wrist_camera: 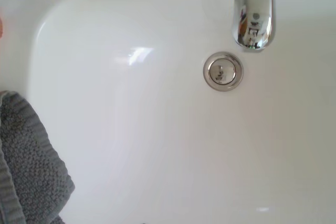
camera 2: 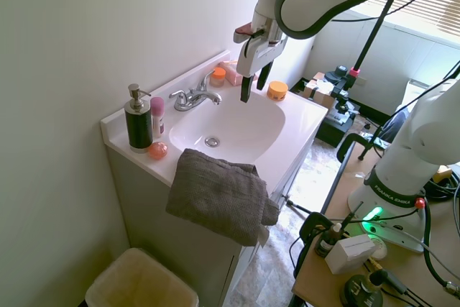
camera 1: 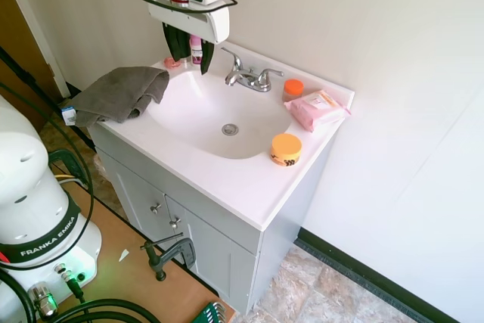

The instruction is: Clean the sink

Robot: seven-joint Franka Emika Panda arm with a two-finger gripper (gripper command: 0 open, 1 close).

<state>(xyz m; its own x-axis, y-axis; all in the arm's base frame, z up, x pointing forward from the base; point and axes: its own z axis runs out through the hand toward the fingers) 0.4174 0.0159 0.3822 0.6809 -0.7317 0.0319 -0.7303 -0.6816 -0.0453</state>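
The sink (camera 1: 198, 111) is a glossy white oval basin with a round metal drain (camera 1: 230, 129) and a chrome two-handled faucet (camera 1: 249, 77). My gripper (camera 1: 191, 54) hangs open and empty above the basin's back left part, well clear of the surface. From the other side, the gripper (camera 2: 255, 84) is above the sink (camera 2: 244, 124), beside the faucet (camera 2: 194, 97). A grey towel (camera 1: 121, 92) is draped over the counter edge to the left of the basin. The wrist view looks straight down on the drain (wrist_camera: 223, 71), the faucet spout (wrist_camera: 253, 14) and a corner of the towel (wrist_camera: 26, 166).
An orange-lidded jar (camera 1: 286, 149), a pink wipes pack (camera 1: 316, 107) and a small orange-capped jar (camera 1: 293, 88) stand right of the faucet. A dark soap dispenser (camera 2: 138, 120), a pink bottle (camera 2: 157, 118) and a small pink object (camera 2: 157, 150) occupy the other corner. A bin (camera 2: 140, 282) stands below.
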